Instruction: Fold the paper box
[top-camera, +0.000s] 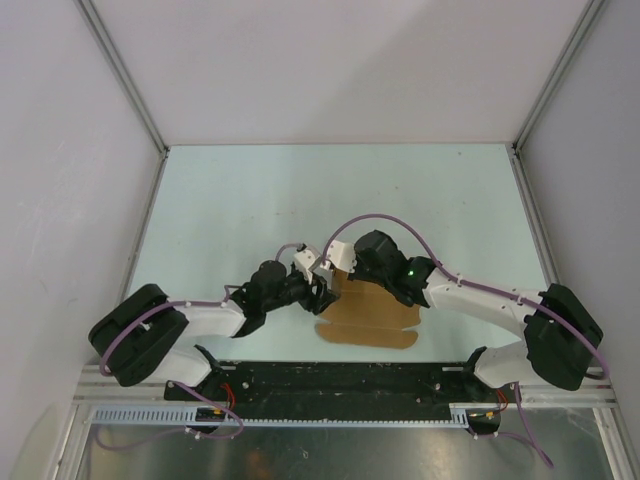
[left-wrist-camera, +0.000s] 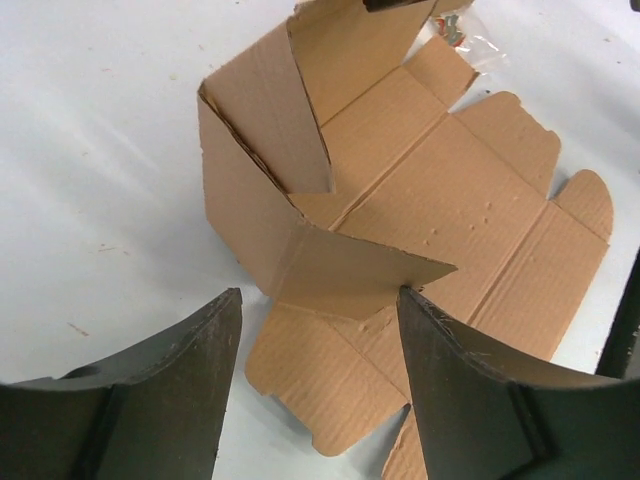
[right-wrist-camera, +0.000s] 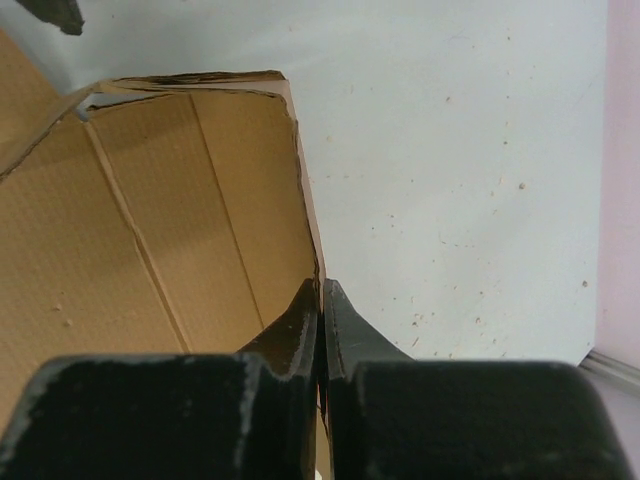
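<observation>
The left gripper (left-wrist-camera: 318, 298) hovers with its fingers spread wide, holding nothing, above the partly folded paper box (left-wrist-camera: 430, 200), which lies on the table (top-camera: 250, 200) near the arms' bases with some flaps raised, while the right gripper (right-wrist-camera: 322, 292) pinches one upright wall's edge.

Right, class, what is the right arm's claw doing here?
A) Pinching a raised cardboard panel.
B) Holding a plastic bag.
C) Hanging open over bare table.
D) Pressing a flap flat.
A: in the right wrist view the right claw is shut on the thin edge of an upright panel of the paper box.
</observation>
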